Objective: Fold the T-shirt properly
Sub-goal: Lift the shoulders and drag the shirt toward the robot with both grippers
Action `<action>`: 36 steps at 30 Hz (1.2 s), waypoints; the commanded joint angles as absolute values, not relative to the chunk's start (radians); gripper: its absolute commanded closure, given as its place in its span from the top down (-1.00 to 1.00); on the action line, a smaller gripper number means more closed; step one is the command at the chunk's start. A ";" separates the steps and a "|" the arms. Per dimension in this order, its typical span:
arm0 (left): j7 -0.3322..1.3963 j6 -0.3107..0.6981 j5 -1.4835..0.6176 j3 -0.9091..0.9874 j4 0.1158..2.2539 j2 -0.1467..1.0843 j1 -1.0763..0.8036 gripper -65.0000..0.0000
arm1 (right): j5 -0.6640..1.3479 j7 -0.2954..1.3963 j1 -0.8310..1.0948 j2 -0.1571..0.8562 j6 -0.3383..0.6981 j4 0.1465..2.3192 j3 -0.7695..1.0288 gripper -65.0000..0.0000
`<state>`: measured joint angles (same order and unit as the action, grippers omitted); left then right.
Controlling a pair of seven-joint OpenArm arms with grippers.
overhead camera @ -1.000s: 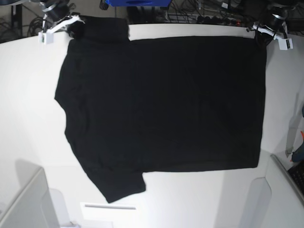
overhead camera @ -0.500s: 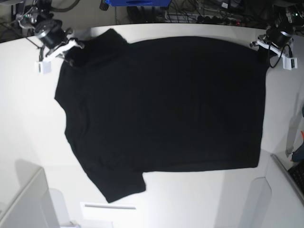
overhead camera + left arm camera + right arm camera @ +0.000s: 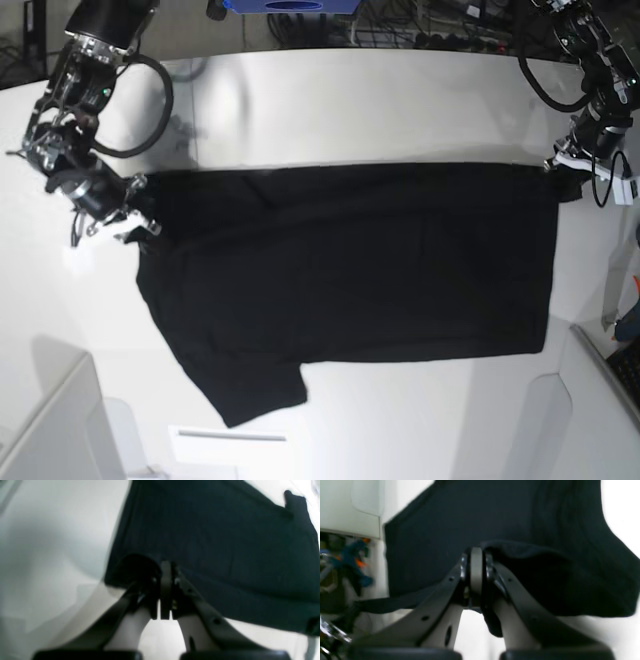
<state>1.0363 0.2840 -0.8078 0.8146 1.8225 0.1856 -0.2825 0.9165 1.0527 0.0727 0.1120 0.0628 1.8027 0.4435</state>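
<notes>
Both grippers pinch the T-shirt [image 3: 350, 270] on the white table [image 3: 330, 100]: the right gripper [image 3: 140, 228] clamps its 9 o'clock corner, the left gripper [image 3: 562, 172] its 3 o'clock corner, jaws fully closed. Its long axis runs 9 to 3; free cloth lies toward 6, neither arm nearer.

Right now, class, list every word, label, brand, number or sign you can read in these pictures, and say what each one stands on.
None can be read.
The T-shirt shows only plain black cloth, with no print in view.
The white table carries no writing.
The blue object at the far edge shows no readable mark.
The left claw and right claw, both shut on the T-shirt, bear no labels.
</notes>
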 commanded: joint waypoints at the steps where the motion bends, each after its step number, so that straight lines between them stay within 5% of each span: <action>1: 1.023 0.271 -0.780 0.820 1.814 0.196 -0.259 -1.00 | 0.935 1.038 0.039 0.124 0.062 1.794 0.446 -1.00; 13: 1.017 0.266 -0.651 0.700 1.662 0.197 -0.079 -1.00 | 0.785 0.938 -0.125 0.124 0.058 1.523 0.344 -1.00; 26: 1.015 0.266 -0.518 0.622 1.612 0.194 0.022 -1.00 | 0.785 0.875 -0.131 0.133 0.054 1.477 0.346 -1.00; 27: 1.015 0.266 -0.518 0.625 1.612 0.194 0.022 -1.00 | 0.786 0.875 -0.130 0.133 0.054 1.477 0.346 -0.94; 30: 1.015 0.266 -0.518 0.631 1.612 0.197 0.022 -1.00 | 0.786 0.872 -0.117 0.130 0.054 1.486 0.357 -0.04; 32: 1.013 0.266 -0.518 0.633 1.615 0.197 0.021 -0.48 | 0.786 0.869 -0.099 0.120 0.056 1.514 0.406 0.30; 36: 1.013 0.266 -0.526 0.731 1.629 0.193 0.019 0.50 | 0.786 0.875 -0.038 0.088 0.056 1.649 0.509 0.18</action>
<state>1.0336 0.2649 -0.5213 0.7280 1.6062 0.1715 0.0086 0.7643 0.8894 -0.0181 0.0772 0.0463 1.6306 0.5091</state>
